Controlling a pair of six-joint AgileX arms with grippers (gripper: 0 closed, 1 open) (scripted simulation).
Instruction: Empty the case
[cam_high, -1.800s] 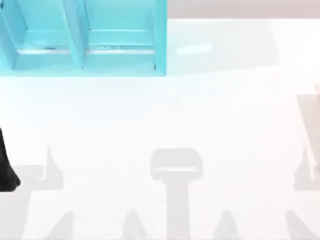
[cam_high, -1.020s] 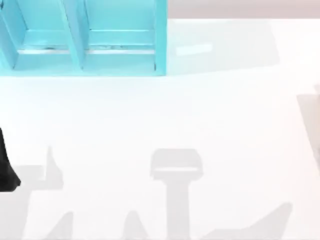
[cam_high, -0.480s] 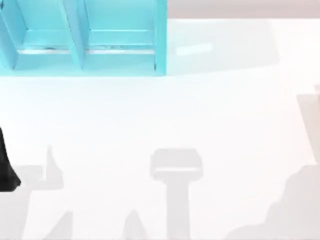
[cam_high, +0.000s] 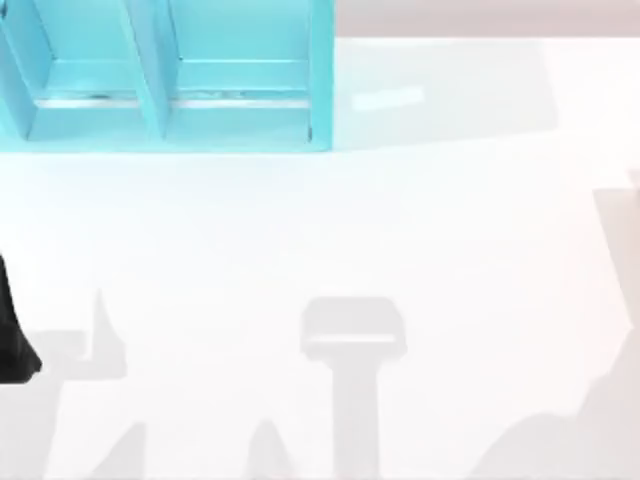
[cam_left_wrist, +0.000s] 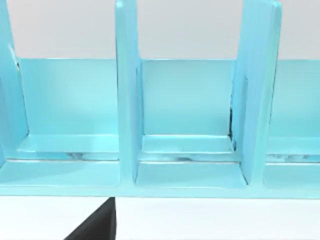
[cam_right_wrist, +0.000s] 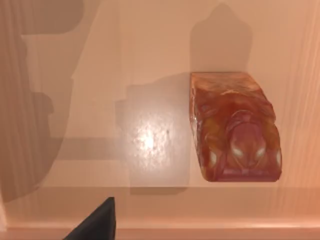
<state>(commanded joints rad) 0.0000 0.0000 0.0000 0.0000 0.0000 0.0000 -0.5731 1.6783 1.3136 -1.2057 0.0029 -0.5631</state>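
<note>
The case (cam_high: 165, 75), a large turquoise-blue cabinet with upright dividers, stands at the back left of the table. In the left wrist view the case (cam_left_wrist: 187, 105) faces the camera, and the compartments on show hold nothing. A dark part of my left arm (cam_high: 15, 340) sits at the table's left edge, well in front of the case. A dark tip of my left gripper (cam_left_wrist: 95, 227) shows low in its wrist view. In the right wrist view a small red-orange carton (cam_right_wrist: 232, 127) lies flat on a smooth surface, with a dark tip of my right gripper (cam_right_wrist: 95, 222) near it.
The white table (cam_high: 330, 230) stretches open in front of and to the right of the case. Grey shadows of the arms and camera stand fall along its front edge. A raised lip (cam_right_wrist: 200, 230) borders the surface where the carton lies.
The right arm's shadow at the table's front right has changed shape and swept toward the right corner. The left arm and the case have not moved.
</note>
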